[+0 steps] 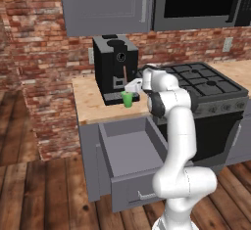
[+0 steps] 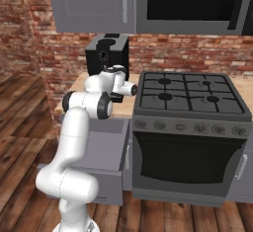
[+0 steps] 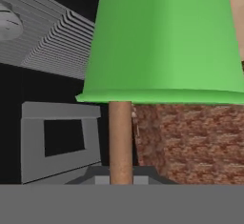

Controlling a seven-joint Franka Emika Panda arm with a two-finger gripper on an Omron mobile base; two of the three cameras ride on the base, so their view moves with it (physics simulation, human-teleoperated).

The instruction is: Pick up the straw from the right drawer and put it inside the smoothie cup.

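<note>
Tan-orange straw pinched in the closed fingers, its far end at the smoothie cup's rim. Cup stands on the tabletop, coffee machine at its 11 o'clock; right drawer open below.

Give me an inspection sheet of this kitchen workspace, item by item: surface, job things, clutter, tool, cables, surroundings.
Surface: light wooden counter, beside a black gas stove.
Job's things: small bright green tapered cup on the counter before the black coffee machine; thin tan-orange straw upright, its far end at the cup's rim in the hand view; wide grey drawer pulled open.
Clutter: nothing seen.
Tool: tool above the cup, shut on the straw.
Cables: nothing seen.
Surroundings: red brick wall, grey upper cabinets, wooden plank floor.
</note>
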